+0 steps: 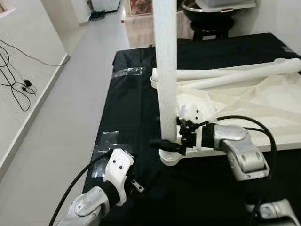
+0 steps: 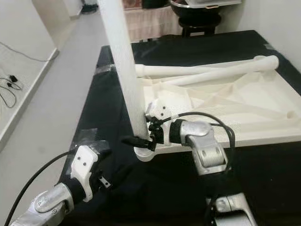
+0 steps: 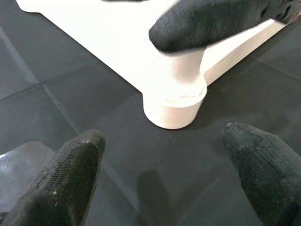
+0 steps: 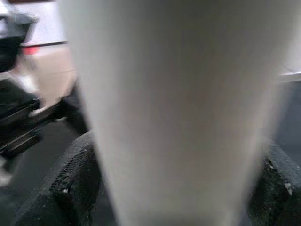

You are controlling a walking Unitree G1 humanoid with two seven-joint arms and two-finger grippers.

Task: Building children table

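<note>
Black cloth covers the bench (image 1: 141, 108) in front of you, with clear tape patches (image 1: 107, 139) along its left edge. Your left hand (image 1: 136, 184) hovers low over the cloth near that edge, its fingers (image 3: 70, 174) spread wide and holding nothing. Just right of it, the white tabletop (image 1: 244, 106) lies upside down, and one white leg (image 1: 165, 70) stands upright in its near corner socket (image 3: 174, 106). Your right hand (image 1: 170, 145) is closed around that leg just above the socket. Two more loose legs (image 1: 235, 73) lie across the tabletop's far side.
</note>
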